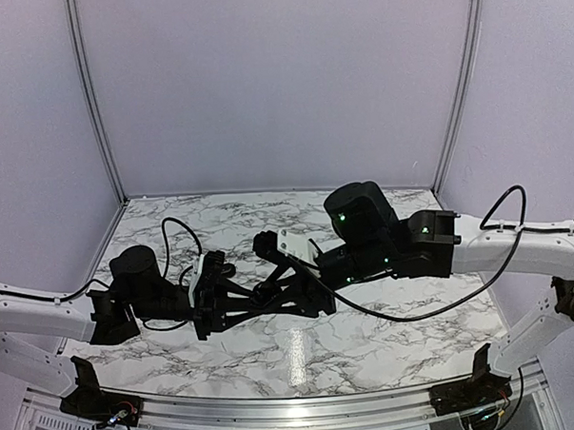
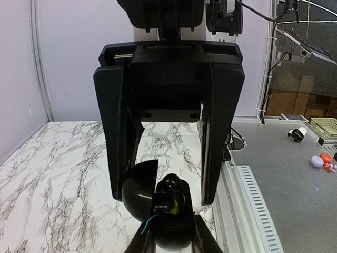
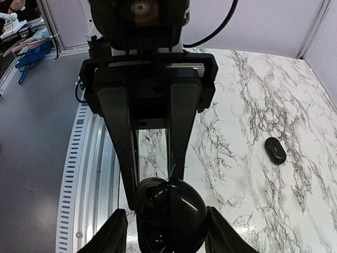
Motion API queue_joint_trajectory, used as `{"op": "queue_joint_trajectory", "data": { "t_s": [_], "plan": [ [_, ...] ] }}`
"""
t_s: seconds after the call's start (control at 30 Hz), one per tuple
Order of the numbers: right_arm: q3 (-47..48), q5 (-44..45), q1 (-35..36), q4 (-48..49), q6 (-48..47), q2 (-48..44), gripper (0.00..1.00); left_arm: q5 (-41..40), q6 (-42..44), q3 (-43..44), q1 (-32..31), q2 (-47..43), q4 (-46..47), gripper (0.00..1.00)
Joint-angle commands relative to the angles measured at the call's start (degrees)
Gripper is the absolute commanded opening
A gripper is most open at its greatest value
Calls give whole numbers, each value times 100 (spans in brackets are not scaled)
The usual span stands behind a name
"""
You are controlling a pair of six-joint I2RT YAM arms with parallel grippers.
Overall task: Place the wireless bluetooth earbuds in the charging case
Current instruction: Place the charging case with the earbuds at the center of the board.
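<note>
My left gripper [image 3: 155, 182] is pinched tight on the round case [image 2: 139, 197], midway between the arms. The right gripper [image 3: 166, 229] meets it tip to tip, fingers spread either side of the case, so right is nearer for inserting. A bud [image 2: 171, 199] seems to sit at the opening — how deep, I can't tell.

White arms [image 1: 522, 245] carry black joints [image 1: 137, 271], green lights [image 1: 341, 215], looping cables [image 1: 420, 318].
</note>
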Motion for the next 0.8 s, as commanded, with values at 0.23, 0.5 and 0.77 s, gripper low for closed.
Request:
{"op": "queue_joint_trajectory", "data": {
  "t_s": [0.23,0.5,0.77],
  "plan": [
    [215,561,602,-450,-513,184,41,-602,-793,256,316,-21,166,0],
    [51,1013,375,-61,-192,-13,63,-815,-1093,297,526,363,158,0],
    [-377,1567,-483,636,314,-665,77,-1359,-1402,427,765,1070,-182,0]
  ]
}}
